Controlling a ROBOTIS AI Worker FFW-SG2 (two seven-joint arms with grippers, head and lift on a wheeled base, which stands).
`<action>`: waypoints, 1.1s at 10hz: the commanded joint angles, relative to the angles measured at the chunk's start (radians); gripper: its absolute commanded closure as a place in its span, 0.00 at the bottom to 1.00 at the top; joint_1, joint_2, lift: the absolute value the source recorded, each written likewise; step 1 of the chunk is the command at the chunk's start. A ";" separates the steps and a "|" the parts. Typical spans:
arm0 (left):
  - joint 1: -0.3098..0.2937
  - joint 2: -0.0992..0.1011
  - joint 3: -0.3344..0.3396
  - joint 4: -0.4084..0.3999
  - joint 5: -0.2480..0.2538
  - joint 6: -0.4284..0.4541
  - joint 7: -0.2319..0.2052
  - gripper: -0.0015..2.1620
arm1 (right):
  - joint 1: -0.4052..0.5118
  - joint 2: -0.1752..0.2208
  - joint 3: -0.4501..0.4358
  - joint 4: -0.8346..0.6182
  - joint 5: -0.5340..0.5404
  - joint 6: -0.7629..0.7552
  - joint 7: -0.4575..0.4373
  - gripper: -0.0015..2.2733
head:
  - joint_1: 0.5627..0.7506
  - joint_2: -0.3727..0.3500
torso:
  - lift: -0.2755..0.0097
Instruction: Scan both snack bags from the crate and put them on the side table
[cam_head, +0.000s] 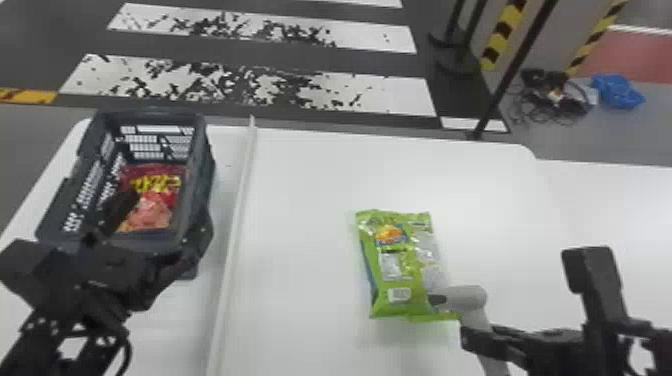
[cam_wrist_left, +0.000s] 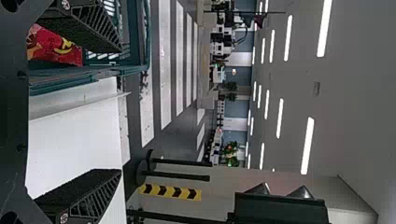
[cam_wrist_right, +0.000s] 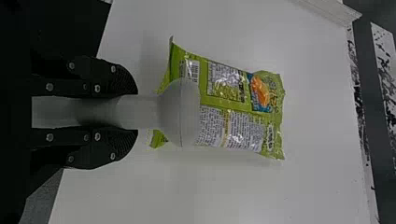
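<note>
L hand (cam_head: 170, 210): released, fingers apart at crate (cam_head: 201, 155). Red bag (cam_head: 156, 200): in crate. R hand (cam_head: 479, 342): grasping scanner (cam_head: 465, 298) by handle, adj. green bag (cam_head: 400, 262) on surface (cam_head: 300, 200).

I see a dark crate (cam_head: 202, 165), inside it a red bag (cam_head: 151, 212) with yellow marks, and right of this crate a mostly green bag (cam_head: 417, 295).
</note>
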 joint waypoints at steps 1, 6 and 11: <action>0.000 -0.001 0.000 0.001 0.000 -0.001 0.000 0.04 | -0.021 -0.001 0.029 0.052 0.019 0.002 0.000 0.99 | 0.70 0.38 | 0.66; 0.000 -0.001 0.000 0.001 0.000 -0.004 0.000 0.04 | -0.048 0.000 0.045 0.096 0.027 0.002 -0.006 0.99 | 0.70 0.38 | 0.66; 0.002 -0.002 0.000 0.001 0.000 -0.004 -0.002 0.04 | -0.074 0.011 -0.014 0.056 0.025 0.002 -0.037 0.99 | 0.70 0.37 | 0.66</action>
